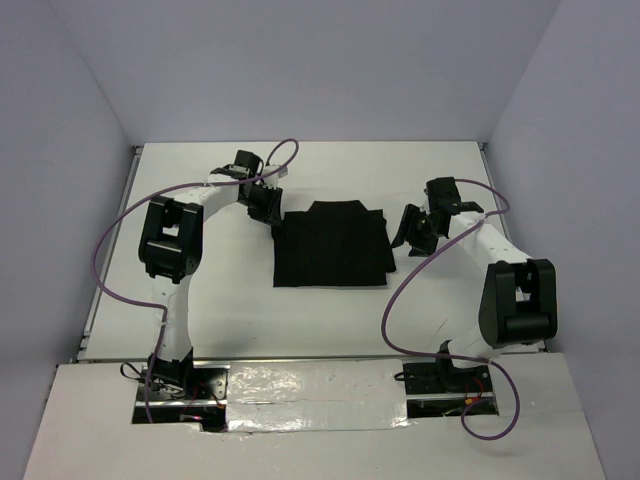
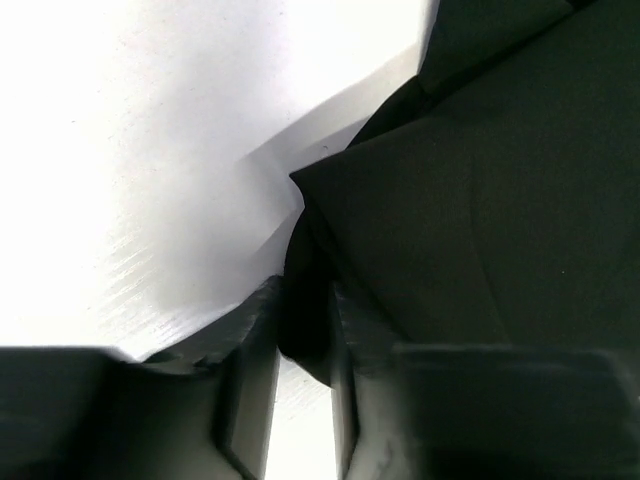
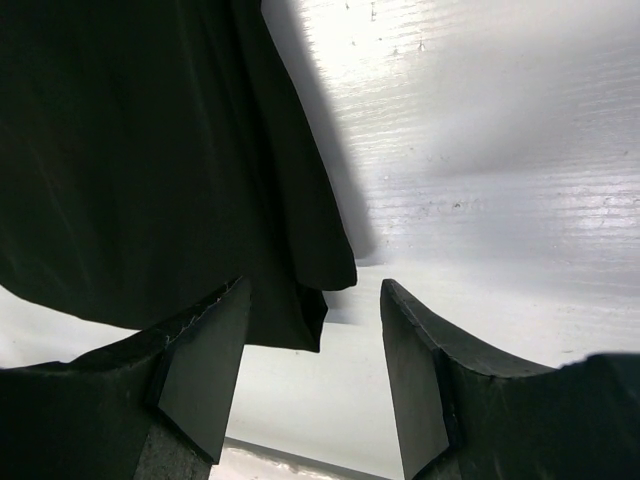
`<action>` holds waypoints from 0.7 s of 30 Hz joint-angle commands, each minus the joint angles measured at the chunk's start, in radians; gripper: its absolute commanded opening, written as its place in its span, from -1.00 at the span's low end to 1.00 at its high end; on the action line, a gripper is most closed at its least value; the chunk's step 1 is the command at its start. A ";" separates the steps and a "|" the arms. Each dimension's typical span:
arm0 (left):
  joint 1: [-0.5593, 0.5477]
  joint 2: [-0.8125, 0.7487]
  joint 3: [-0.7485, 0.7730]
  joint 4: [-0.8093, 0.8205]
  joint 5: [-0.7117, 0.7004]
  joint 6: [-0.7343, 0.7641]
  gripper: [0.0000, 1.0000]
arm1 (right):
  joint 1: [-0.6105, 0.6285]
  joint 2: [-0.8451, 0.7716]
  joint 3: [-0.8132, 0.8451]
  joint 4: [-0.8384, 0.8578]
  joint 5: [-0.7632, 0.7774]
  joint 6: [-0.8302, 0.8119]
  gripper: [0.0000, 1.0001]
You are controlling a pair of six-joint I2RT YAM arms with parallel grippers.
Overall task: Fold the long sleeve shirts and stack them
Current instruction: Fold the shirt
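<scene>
Shirt (image 1: 332,245) on white table (image 1: 450,160) between left claw (image 1: 271,216) and right claw (image 1: 406,236)

a white table (image 1: 200,300) sits between pale grey walls (image 1: 60,150), with a silvery strip (image 1: 320,385) at its near edge.

Plain black shirt (image 1: 332,245), white table (image 1: 330,170), purple cables (image 1: 96,262), white arms (image 1: 178,318) with black joints

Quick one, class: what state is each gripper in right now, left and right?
left gripper: closed on an edge fold of the black shirt.
right gripper: open, a shirt corner lying loose between its jaws.
</scene>
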 commanded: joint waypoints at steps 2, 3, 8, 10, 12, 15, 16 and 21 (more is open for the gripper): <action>-0.001 -0.024 -0.013 0.023 0.033 -0.026 -0.37 | -0.008 -0.041 0.003 -0.012 0.021 -0.026 0.25; 0.001 -0.024 -0.014 0.026 0.038 -0.028 -0.46 | -0.009 -0.045 0.000 -0.012 0.022 -0.029 0.25; 0.001 -0.017 -0.013 0.022 0.044 -0.023 -0.90 | -0.009 -0.048 -0.001 -0.028 0.042 -0.038 0.25; 0.001 -0.018 -0.011 0.020 0.029 -0.020 -1.00 | -0.009 -0.054 0.000 -0.034 0.048 -0.044 0.25; 0.001 -0.020 -0.008 0.025 0.015 -0.017 -1.00 | -0.009 -0.060 0.006 -0.035 0.055 -0.047 0.26; -0.001 -0.021 0.007 0.013 0.019 -0.002 -0.31 | -0.012 -0.067 0.020 -0.050 0.070 -0.058 0.30; 0.001 -0.024 0.010 0.011 0.009 -0.002 0.06 | -0.016 -0.073 0.023 -0.055 0.079 -0.059 0.33; 0.016 -0.073 0.058 -0.017 -0.037 0.018 0.62 | -0.048 -0.143 0.043 -0.077 0.145 -0.067 0.48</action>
